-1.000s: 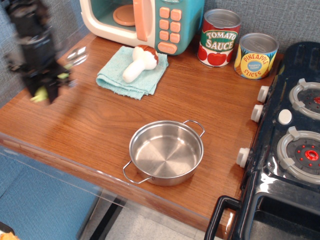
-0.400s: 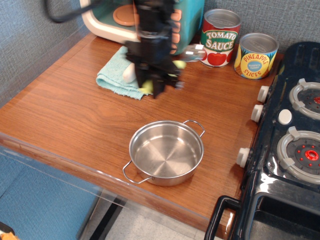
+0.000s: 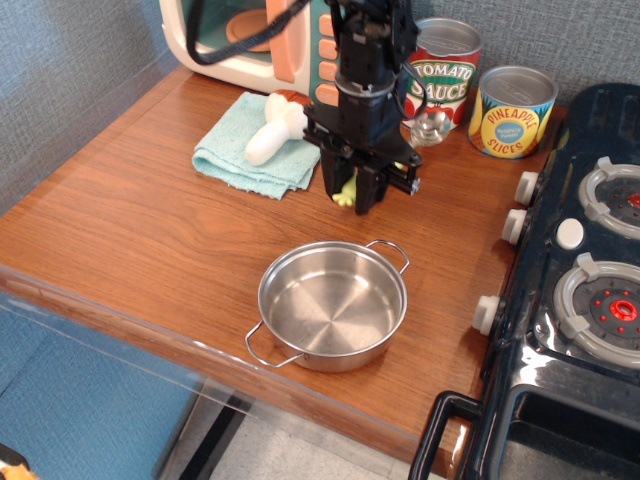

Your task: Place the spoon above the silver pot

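Note:
The silver pot (image 3: 333,305) sits on the wooden counter near its front edge, empty, with two wire loop handles. My black gripper (image 3: 355,195) hangs just behind the pot, above the counter, and is shut on the spoon. The spoon's pale yellow-green handle (image 3: 346,194) sticks out below the fingers and its shiny metal bowl (image 3: 432,124) points to the right, in front of the tomato sauce can. The spoon is held off the counter.
A toy microwave (image 3: 290,40) stands at the back. A teal cloth (image 3: 262,148) with a white mushroom toy (image 3: 277,128) lies left of my gripper. A tomato sauce can (image 3: 444,70) and a pineapple can (image 3: 511,111) stand at the back right. A black toy stove (image 3: 580,270) borders the right.
My gripper has swept from the far left of the counter to the right with the spoon, now hanging just behind the pot. The pot has not moved.

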